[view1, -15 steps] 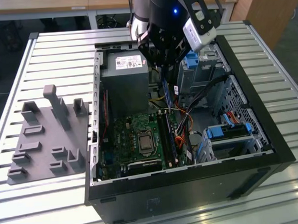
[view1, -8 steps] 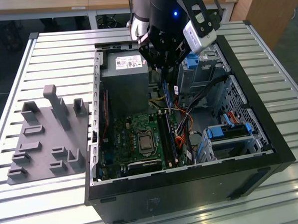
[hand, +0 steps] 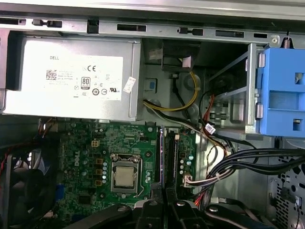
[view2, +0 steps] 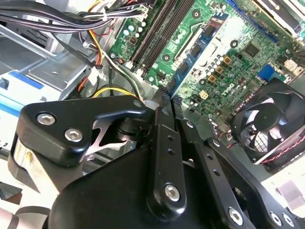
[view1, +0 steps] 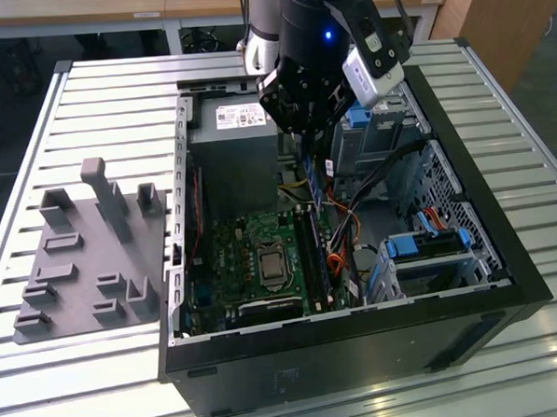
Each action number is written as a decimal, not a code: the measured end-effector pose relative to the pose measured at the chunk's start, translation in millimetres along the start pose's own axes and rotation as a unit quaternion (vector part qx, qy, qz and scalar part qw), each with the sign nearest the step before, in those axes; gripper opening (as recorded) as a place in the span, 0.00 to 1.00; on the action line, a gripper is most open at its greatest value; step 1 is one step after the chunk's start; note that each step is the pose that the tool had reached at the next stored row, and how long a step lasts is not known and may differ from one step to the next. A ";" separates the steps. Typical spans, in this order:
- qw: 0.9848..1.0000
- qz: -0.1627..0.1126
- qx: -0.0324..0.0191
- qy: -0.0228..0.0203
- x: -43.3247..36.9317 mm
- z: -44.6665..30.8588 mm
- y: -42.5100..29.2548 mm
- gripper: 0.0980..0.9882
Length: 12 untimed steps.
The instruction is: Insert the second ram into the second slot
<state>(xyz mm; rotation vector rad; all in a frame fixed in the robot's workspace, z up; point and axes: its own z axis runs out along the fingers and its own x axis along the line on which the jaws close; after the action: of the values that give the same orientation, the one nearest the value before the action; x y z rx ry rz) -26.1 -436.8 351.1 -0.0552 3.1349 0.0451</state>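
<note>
My gripper [view1: 305, 146] hangs over the open computer case [view1: 505, 253], shut on the second ram [view1: 309, 183], a thin blue stick pointing down toward the motherboard. In the second wrist view the black fingers [view2: 162, 124] meet on the blue stick [view2: 183, 71], whose flat face with its chips is seen. In the first wrist view the ram [hand: 162, 152] lines up over the black memory slots [hand: 174, 157], which lie beside the processor socket [hand: 125, 175]. The slots [view1: 311, 253] run side by side on the green board. Which slot the stick is over I cannot tell.
The power supply [view1: 237, 127] sits at the case's far end. Blue drive-bay clips [view1: 425, 246] and cable bundles [hand: 248, 162] crowd the exterior view's right of the slots. A case fan [view2: 271, 124] stands by the board. A grey fixture plate [view1: 85, 256] lies outside the case.
</note>
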 end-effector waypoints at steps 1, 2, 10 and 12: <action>1.000 0.000 0.000 0.000 0.0 0.9 -0.1 0.04; 1.000 -0.001 0.000 0.000 0.0 1.8 -0.5 0.04; 1.000 -0.001 0.000 0.000 0.3 8.0 -5.8 0.04; 1.000 -0.001 0.000 0.000 0.3 9.6 -6.5 0.04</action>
<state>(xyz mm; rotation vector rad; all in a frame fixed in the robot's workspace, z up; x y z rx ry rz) -26.1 -443.0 341.3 -0.0588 3.1349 0.0451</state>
